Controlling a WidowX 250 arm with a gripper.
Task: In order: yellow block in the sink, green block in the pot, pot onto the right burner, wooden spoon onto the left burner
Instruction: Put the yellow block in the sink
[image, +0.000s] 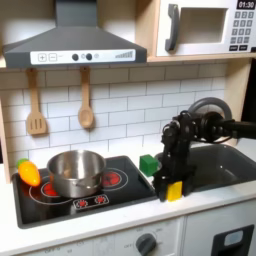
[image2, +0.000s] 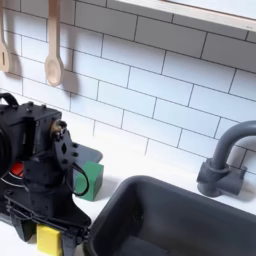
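Observation:
In both exterior views my gripper (image: 172, 188) (image2: 46, 236) points down over the white countertop strip between the stove and the sink (image: 228, 166) (image2: 170, 214), shut on the yellow block (image: 174, 190) (image2: 48, 239). The green block (image: 149, 164) (image2: 93, 181) rests on the counter just behind the arm, beside the stove's edge. The steel pot (image: 75, 172) stands on the stove, on the first exterior view's left. The wooden spoon (image: 86, 106) (image2: 53, 62) hangs on the tiled wall (image: 130, 100) (image2: 150, 90).
A slotted wooden spatula (image: 36, 112) (image2: 5, 50) hangs left of the spoon. An orange-yellow toy vegetable (image: 28, 172) lies at the stove's left edge in the first exterior view. The dark faucet (image: 206, 106) (image2: 222, 160) rises behind the sink. A range hood and a microwave sit overhead.

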